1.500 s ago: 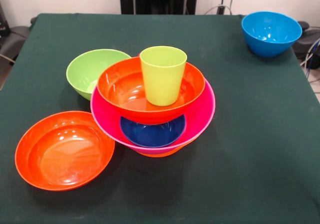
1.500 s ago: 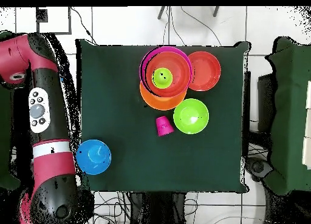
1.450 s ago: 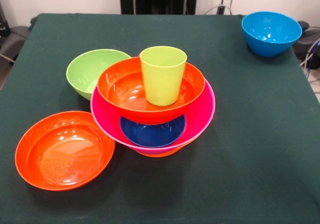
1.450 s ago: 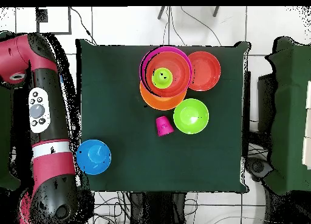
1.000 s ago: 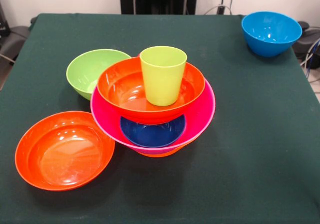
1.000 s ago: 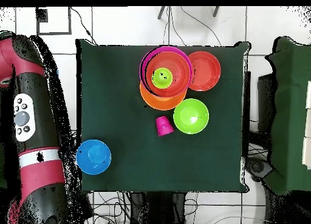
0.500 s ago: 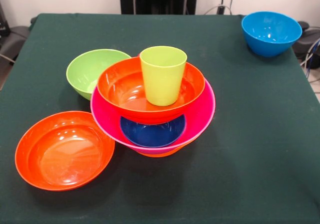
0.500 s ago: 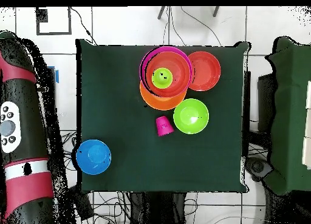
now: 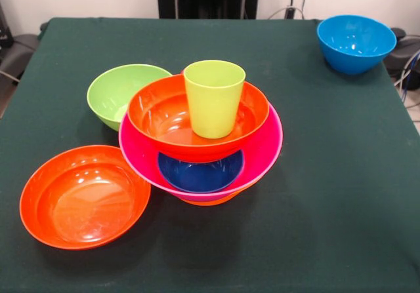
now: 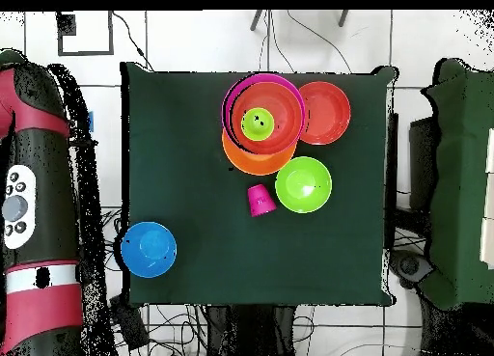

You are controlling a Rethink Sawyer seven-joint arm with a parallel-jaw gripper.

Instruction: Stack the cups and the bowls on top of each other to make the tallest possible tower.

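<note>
The tower stands left of the table's middle. At its foot a big orange bowl barely shows under a big pink bowl. A small dark blue bowl lies inside the pink one. A red-orange bowl rests above, and a lime green cup stands upright in it. The overhead view shows a red-pink cup on the cloth beside the tower; it is hidden in the front view. The gripper does not show in the front view.
A green bowl sits against the tower's far left. A shallow red-orange bowl lies at the front left, a light blue bowl at the far right corner. The red and black arm hangs off the table's side.
In the overhead view the arm has swung away from the table toward the picture's left edge. The bowls and cups have not moved.
</note>
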